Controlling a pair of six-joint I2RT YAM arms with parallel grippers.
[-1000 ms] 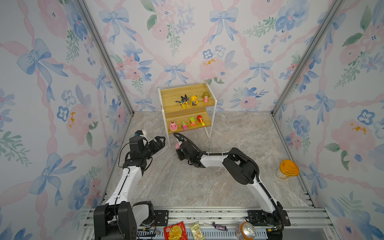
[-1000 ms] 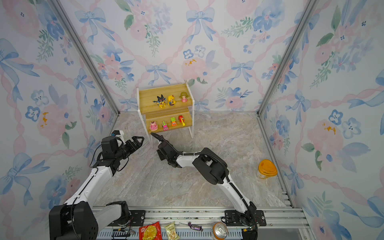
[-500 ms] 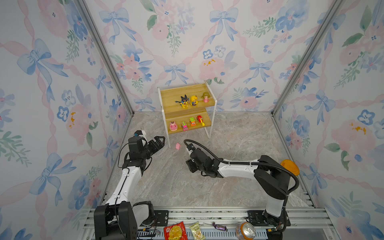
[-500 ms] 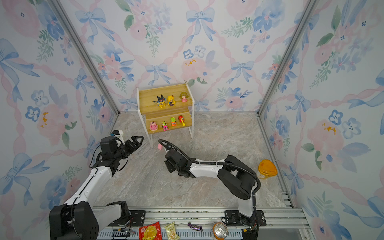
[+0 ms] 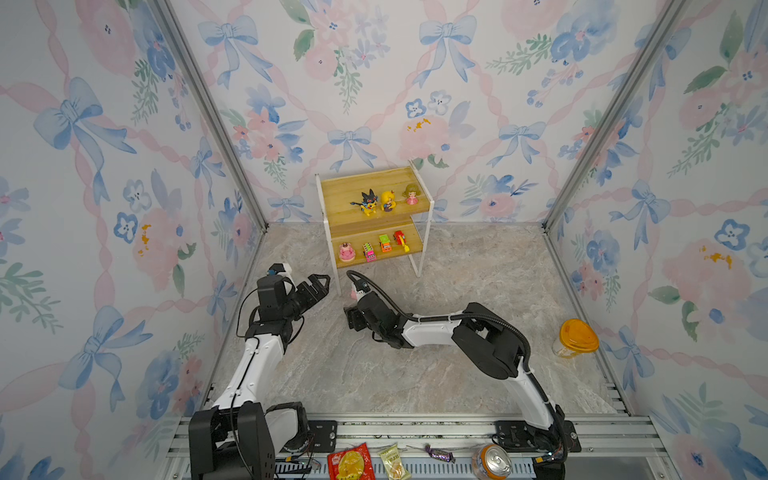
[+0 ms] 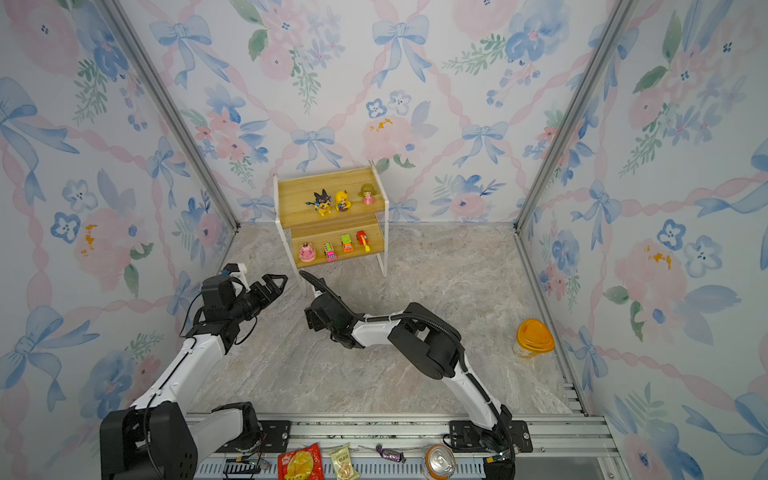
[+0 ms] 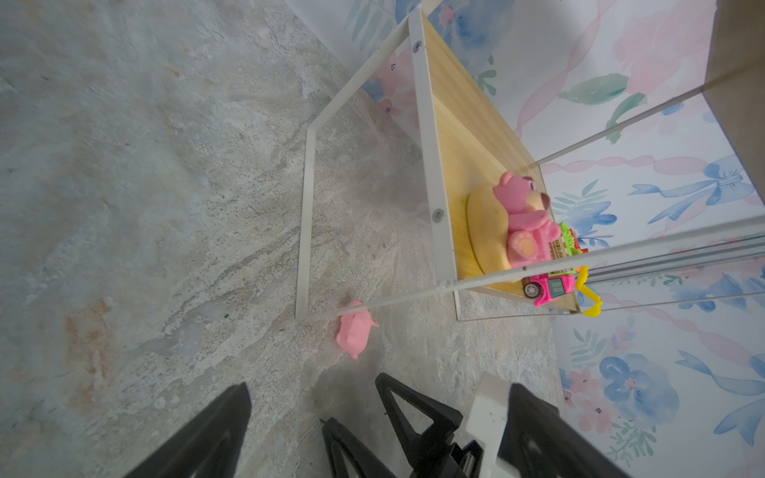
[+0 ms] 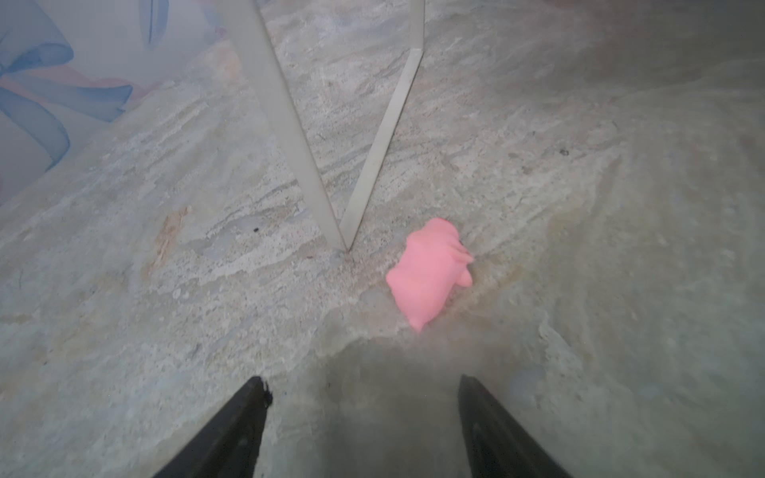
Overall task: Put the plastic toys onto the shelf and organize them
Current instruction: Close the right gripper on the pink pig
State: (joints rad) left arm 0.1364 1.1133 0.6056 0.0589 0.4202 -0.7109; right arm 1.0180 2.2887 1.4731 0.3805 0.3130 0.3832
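A pink pig (image 8: 430,273) lies on its side on the floor, right by the front left leg of the shelf (image 5: 345,199). My right gripper (image 8: 362,385) is open and empty, a short way back from the pig (image 7: 355,331), low over the floor (image 5: 353,305). My left gripper (image 5: 320,282) hovers left of that leg, open and empty (image 7: 379,387). Three figures (image 5: 387,200) stand on the shelf's top board. On the lower board are a round pink figure (image 5: 346,251) and three cars (image 5: 385,243).
An orange-lidded cup (image 5: 577,336) stands by the right wall. Snack packets (image 5: 349,461), a wrapped candy and a drink can (image 5: 490,461) lie on the front rail. Floral walls close in on three sides.
My right gripper drew back from the pig, then came forward toward it again with its jaws wider. The pig stays on the floor by the leg. The left arm has not moved.
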